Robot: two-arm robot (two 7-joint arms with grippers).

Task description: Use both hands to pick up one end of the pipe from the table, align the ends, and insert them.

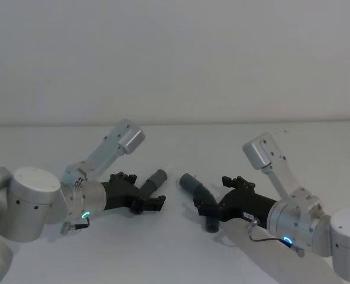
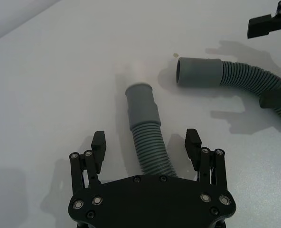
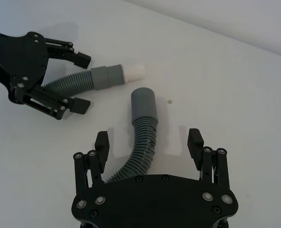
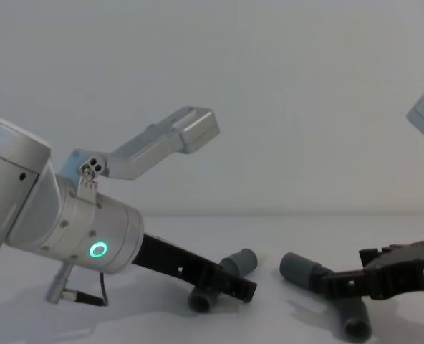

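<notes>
Two pipe pieces lie on the white counter (image 1: pixel 175 254), and neither one is picked up yet. The left pipe piece (image 1: pixel 155 179) and the right pipe piece (image 1: pixel 193 185) sit near the middle. Their thick ends point toward each other but are apart and not lined up. The white tip (image 3: pixel 133 72) of the left one is not inside the other's hole. So grabbing, lifting, lining up and pushing in are all left to do, I think. The left gripper (image 1: pixel 144 192) has its fingers (image 2: pixel 98 142) wide open, one on each side of its piece, not touching it. The right gripper (image 3: pixel 148 137) is the same, with fingers (image 3: pixel 195 140) wide open around its piece, holding nothing.
</notes>
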